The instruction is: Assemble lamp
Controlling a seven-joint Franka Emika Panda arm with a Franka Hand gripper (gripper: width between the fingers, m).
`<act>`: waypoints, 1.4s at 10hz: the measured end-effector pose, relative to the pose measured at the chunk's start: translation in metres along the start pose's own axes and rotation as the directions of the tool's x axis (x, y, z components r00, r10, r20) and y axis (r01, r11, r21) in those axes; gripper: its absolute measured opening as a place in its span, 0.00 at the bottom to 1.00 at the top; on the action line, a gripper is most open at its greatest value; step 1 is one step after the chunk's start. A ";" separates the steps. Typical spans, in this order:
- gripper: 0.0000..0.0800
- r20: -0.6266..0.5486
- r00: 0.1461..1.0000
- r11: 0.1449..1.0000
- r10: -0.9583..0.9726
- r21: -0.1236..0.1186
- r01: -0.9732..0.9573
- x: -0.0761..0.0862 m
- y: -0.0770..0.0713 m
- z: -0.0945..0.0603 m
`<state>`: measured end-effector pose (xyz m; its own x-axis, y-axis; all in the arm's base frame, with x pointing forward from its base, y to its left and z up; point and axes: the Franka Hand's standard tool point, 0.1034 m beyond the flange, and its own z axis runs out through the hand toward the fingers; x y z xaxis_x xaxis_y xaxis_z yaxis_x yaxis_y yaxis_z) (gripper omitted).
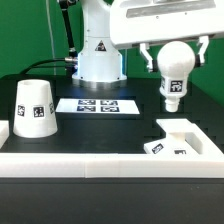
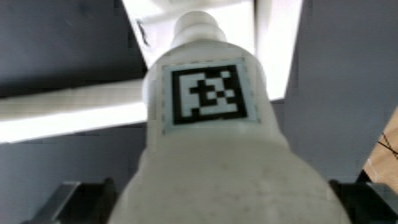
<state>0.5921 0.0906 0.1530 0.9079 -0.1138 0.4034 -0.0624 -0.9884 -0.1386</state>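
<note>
My gripper is shut on the white ball-shaped bulb and holds it in the air, stem down, a tag on its stem. The bulb hangs above the far edge of the small square base, which lies on the black table at the exterior view's right with tags on its side. In the wrist view the bulb fills the frame between the dark fingers. The tapered shade stands upright at the exterior view's left, tags on its wall.
The marker board lies flat in the middle of the table in front of the arm's white pedestal. A long white border rail runs across the table.
</note>
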 end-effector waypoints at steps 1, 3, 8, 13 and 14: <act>0.72 0.000 1.000 1.000 -0.008 0.008 0.008 0.014 -0.007 0.004; 0.72 -0.036 0.999 1.000 -0.016 0.006 0.016 0.018 -0.007 0.006; 0.72 -0.043 0.998 0.999 -0.054 0.000 0.054 0.009 -0.009 0.018; 0.72 -0.031 0.998 0.998 -0.056 -0.006 0.056 0.002 -0.004 0.029; 0.72 -0.030 0.998 0.998 -0.057 -0.007 0.057 0.000 -0.004 0.031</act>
<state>0.6050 0.0980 0.1253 0.8973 -0.0605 0.4373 -0.0140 -0.9940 -0.1088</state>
